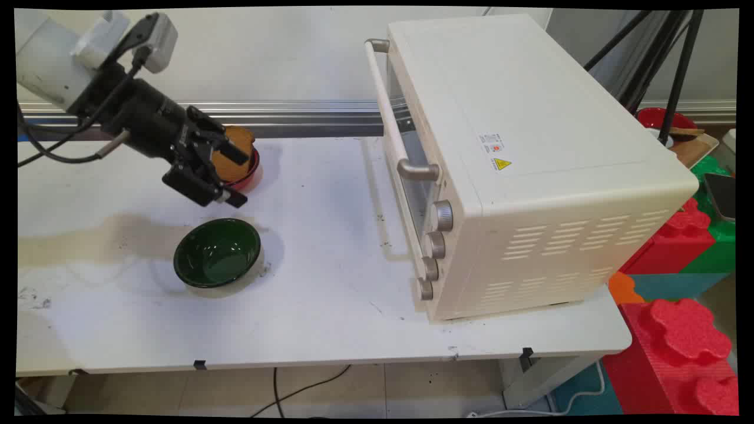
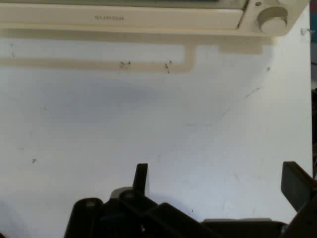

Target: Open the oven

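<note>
Open hand (image 1: 227, 176) empty; green bowl (image 1: 217, 252) below it.

Cream-white metal toaster oven (image 1: 530, 159), top panel: one small white sticker (image 1: 490, 142) with rows of print and a red mark, print too small to read; just beside it, one yellow warning sign (image 1: 502, 164) with a black triangle symbol.

Same oven (image 2: 148, 17), front lower edge in the hand view: faint embossed brand lettering (image 2: 109, 18), apparently "SUPOR", not fully legible.

No other readable text.
</note>
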Controlling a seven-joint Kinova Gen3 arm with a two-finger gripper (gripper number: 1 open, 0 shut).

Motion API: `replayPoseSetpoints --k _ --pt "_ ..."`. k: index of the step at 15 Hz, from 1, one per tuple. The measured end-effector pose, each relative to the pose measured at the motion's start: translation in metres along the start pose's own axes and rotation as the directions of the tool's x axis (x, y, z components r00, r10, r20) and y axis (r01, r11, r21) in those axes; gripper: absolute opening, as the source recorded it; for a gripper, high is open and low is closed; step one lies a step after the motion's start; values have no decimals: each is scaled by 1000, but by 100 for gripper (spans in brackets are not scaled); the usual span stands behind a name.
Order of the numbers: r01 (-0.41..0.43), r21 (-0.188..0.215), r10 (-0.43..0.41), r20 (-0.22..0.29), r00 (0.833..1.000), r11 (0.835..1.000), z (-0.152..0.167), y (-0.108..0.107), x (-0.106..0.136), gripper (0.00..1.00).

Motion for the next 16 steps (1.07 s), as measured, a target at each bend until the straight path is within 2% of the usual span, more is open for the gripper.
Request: replayPoseSetpoints --k 4,8,16 --pt "-16 12 16 -42 999 1000 -12 -5 16 100" --pt "-25 21 27 -117 993 999 -23 -12 48 100" --pt "-11 60 25 -224 974 998 -9 -27 101 100"
